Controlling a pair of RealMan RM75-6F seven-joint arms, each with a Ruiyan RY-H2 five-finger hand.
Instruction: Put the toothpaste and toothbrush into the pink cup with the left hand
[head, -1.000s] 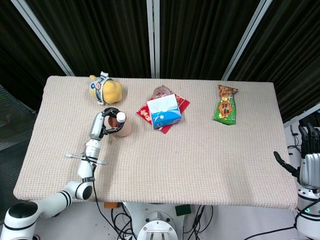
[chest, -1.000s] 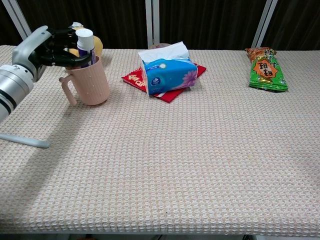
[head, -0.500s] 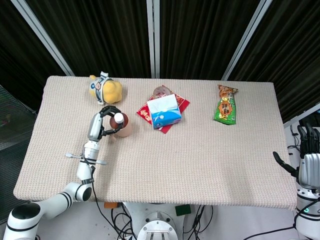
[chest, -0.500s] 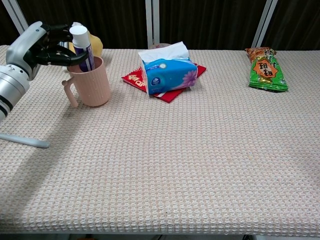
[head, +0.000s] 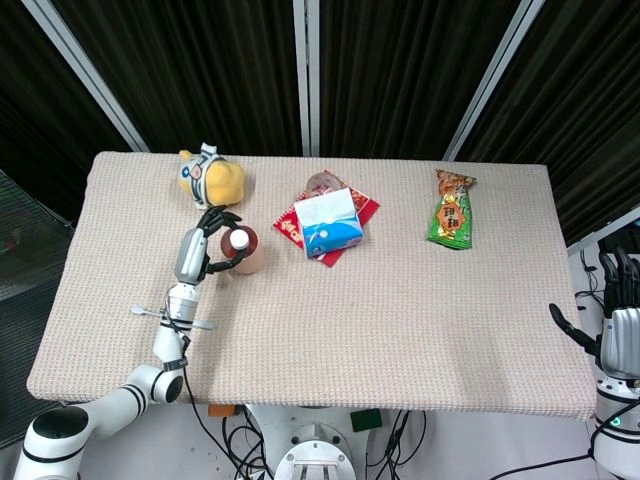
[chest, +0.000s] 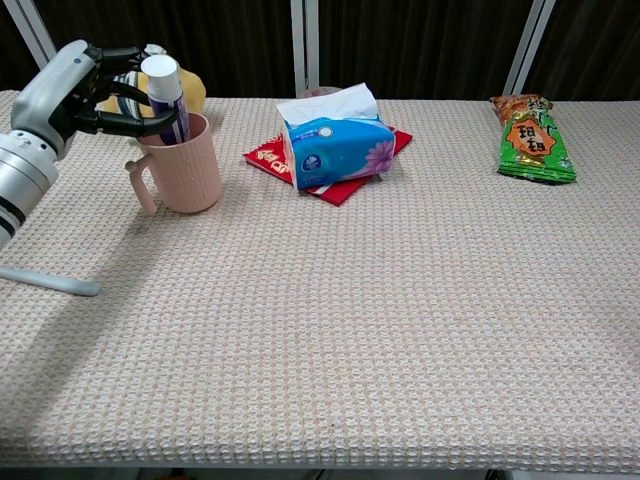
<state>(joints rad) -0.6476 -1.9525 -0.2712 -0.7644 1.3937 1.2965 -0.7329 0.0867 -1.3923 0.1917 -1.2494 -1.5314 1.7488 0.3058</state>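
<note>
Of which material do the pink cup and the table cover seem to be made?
The pink cup looks like matte plastic: smooth, even colour, moulded handle, no glaze shine. The table cover seems a woven or knitted beige fabric, judging by its regular waffle texture.

Bright, even overhead light; sharp focus

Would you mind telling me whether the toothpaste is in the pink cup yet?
In: the toothpaste stands upright inside the pink cup, its white cap above the rim.
</note>
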